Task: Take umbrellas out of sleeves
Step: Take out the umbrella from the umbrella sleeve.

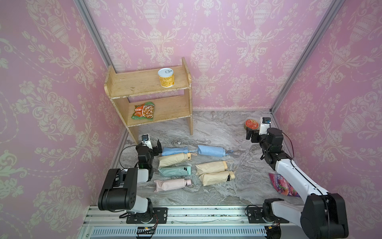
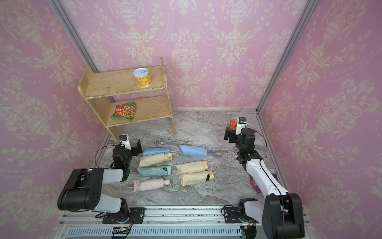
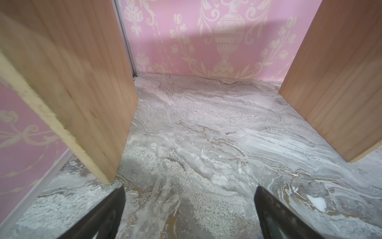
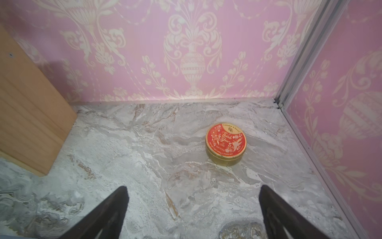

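Several sleeves with umbrellas inside lie in two columns mid-table in both top views. In the left column are a light blue sleeve (image 1: 174, 151), a beige one (image 1: 172, 160), a mint one (image 1: 173, 171) and a pink one (image 1: 168, 185). The right column holds a light blue sleeve (image 1: 210, 150) and two beige ones (image 1: 209, 167) (image 1: 215, 178). Stubby handles such as the pink one (image 1: 187, 182) poke out of the right ends. My left gripper (image 1: 158, 146) (image 3: 189, 198) stands open just left of the blue sleeve. My right gripper (image 1: 249, 134) (image 4: 192, 196) is open and empty, far right.
A wooden shelf (image 1: 144, 82) at the back left carries a yellow can (image 1: 166, 77) and a snack packet (image 1: 143, 110); its legs (image 3: 82, 93) flank the left gripper's view. A red tin (image 4: 226, 142) sits ahead of the right gripper. A purple packet (image 1: 283, 184) lies under the right arm.
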Controlling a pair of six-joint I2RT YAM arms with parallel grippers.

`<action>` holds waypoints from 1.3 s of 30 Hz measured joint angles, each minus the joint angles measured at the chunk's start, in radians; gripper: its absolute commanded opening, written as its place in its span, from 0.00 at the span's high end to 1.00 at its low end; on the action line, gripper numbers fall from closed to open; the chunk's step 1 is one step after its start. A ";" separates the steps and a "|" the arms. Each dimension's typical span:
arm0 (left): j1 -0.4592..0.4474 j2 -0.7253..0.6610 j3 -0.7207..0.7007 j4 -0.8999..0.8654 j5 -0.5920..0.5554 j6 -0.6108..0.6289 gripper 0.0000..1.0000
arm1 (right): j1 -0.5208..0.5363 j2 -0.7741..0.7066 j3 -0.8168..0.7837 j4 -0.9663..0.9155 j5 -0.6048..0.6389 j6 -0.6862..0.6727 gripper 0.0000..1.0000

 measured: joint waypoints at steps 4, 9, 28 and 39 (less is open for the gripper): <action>-0.002 -0.199 0.040 -0.191 -0.021 -0.040 0.01 | 0.016 -0.091 0.019 -0.127 -0.032 0.040 0.00; -0.049 -0.399 0.166 -0.472 -0.015 -0.127 0.01 | 0.038 -0.135 0.019 -0.275 -0.082 0.098 0.00; -0.443 -0.245 0.340 -0.796 0.284 -0.576 0.11 | 0.039 -0.073 -0.086 -0.393 -0.284 0.525 0.06; -0.555 0.002 0.385 -0.710 0.284 -0.761 0.22 | 0.065 -0.003 -0.179 -0.274 -0.305 0.804 0.20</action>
